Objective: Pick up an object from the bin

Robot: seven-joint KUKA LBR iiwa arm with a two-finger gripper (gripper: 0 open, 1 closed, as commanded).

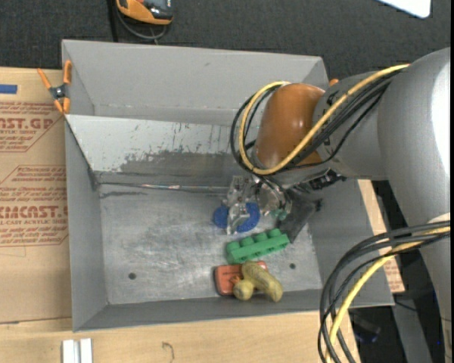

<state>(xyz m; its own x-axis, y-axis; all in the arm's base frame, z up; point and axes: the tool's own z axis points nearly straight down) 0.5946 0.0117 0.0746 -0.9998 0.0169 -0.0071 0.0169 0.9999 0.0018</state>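
Where the gripper hung low near the middle of the grey metal bin, the nearest item lay directly beneath it: a small blue rounded piece, partly hidden by the tool. It was judged light, stiff, smooth plastic and probably slippery, best taken squarely across its narrow width lest it squirt sideways. Gripper state: undetermined; how far open it stood, and whether it had hold of anything, could not be told. Neighbours: a green studded toy brick just beside the blue piece on the near side; past that, touching each other, an orange-red block and a lumpy yellow toy. Arm pose: extended in from the right, wrist pointed steeply down under its orange wrist cover, with yellow-and-black cables looped about it.
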